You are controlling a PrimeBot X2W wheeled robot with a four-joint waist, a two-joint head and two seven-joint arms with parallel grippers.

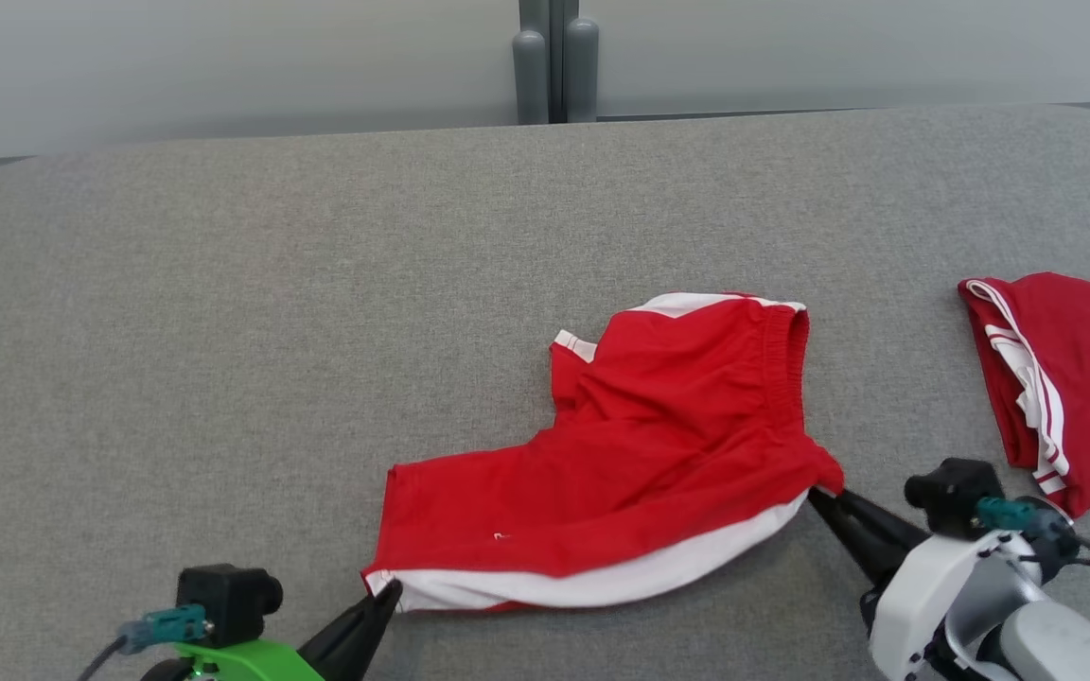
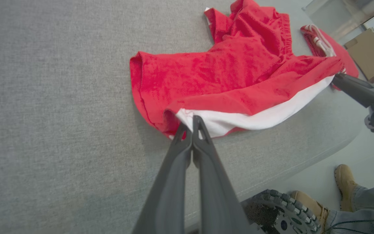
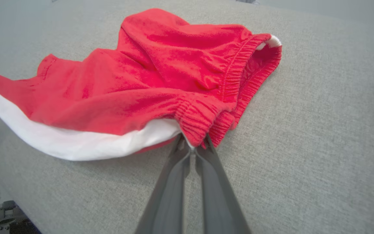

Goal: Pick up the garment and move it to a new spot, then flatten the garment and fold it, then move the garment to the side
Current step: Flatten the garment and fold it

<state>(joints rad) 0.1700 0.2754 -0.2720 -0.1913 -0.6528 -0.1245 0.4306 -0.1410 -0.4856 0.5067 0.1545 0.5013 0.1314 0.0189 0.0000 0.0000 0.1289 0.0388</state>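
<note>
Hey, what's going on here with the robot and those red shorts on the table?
The robot has both claws shut on the red shorts, which lie on the grey table. The left claw pinches the leg-hem corner by the white stripe. The right claw pinches the waistband corner. The shorts are rumpled, not yet flattened or folded. A second red garment lies at the table's right side.

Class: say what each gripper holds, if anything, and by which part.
Both hold the red shorts: the left gripper pinches a leg's hem corner by the white stripe, the right gripper the waistband end.
</note>
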